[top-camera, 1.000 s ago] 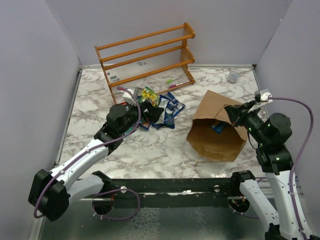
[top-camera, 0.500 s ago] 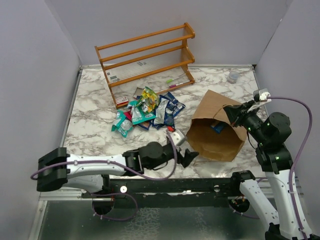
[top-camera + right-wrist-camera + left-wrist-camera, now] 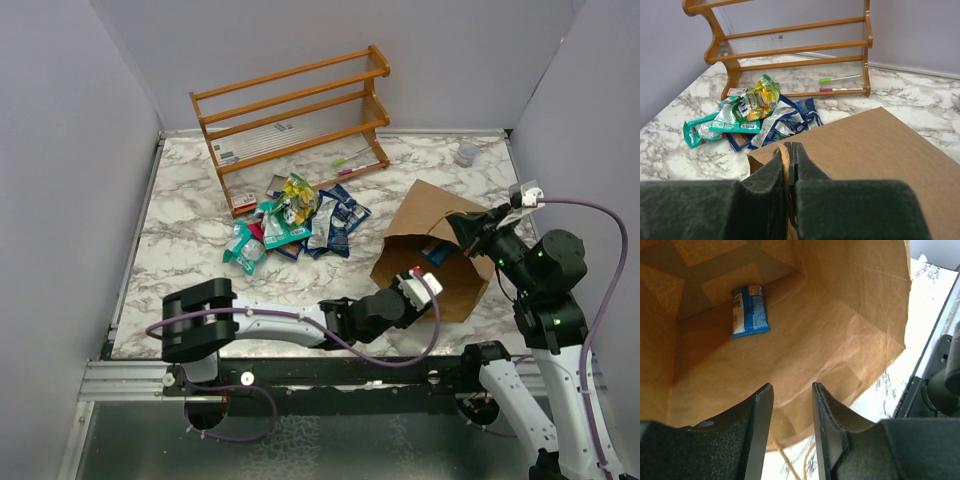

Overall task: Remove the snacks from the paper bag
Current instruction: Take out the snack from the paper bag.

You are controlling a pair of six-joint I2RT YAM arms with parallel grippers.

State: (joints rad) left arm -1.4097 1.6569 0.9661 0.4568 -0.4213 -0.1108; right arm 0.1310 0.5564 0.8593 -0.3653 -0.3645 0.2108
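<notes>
While the right fingers (image 3: 788,156) pinch the bag's (image 3: 865,150) handle (image 3: 784,148), seemingly to prop its mouth wide, the left fingers (image 3: 791,390), slightly parted and empty, face inside; one blue packet (image 3: 750,310) lies well beyond them.
</notes>
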